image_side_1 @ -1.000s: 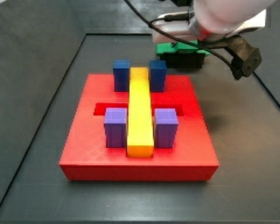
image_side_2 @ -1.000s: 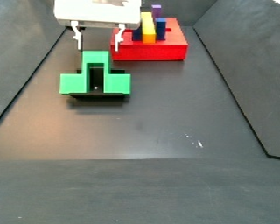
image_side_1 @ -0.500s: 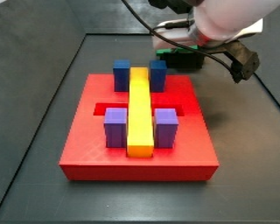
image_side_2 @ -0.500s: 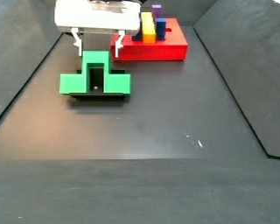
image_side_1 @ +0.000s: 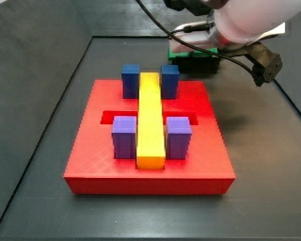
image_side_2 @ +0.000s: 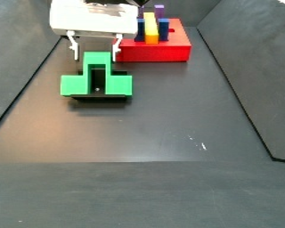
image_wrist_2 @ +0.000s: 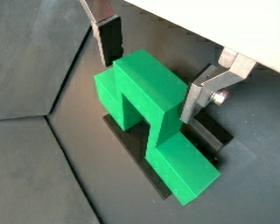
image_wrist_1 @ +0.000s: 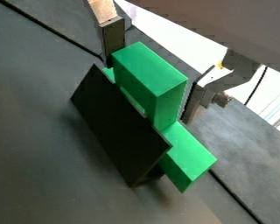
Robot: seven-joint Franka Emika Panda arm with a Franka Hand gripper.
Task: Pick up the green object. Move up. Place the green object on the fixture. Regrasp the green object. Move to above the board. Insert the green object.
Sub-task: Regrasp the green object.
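Item: the green object [image_wrist_2: 149,109], a bridge-shaped block, is sitting on the fixture [image_wrist_1: 119,136], its upper arm standing up and its lower arm [image_wrist_2: 184,171] jutting out past the dark bracket; in both wrist views it is leaning against the bracket's sloped face, which appears to be presenting the raised arm for a fresh hold. Item: the gripper [image_wrist_2: 160,66] is hanging directly over that raised arm, spread wide, one dark-padded finger [image_wrist_2: 109,39] on one flank and the other silver finger [image_wrist_2: 206,87] on the opposite flank, both apart from the plastic with a gap showing on each side, so nothing is being held. In a side view the gripper [image_side_2: 93,46] is straddling the green object [image_side_2: 97,80] near the far left of the floor, just beside the board [image_side_2: 157,46]. Item: the board [image_side_1: 150,141] is lying mid-floor, carrying a yellow bar [image_side_1: 150,120], blue blocks [image_side_1: 131,79] and purple blocks [image_side_1: 179,135], with a recessed slot [image_side_1: 116,119] running across its middle. Judgement: the placing step looks done and the regrasp is pending; closing squarely on the upright arm seems the need.
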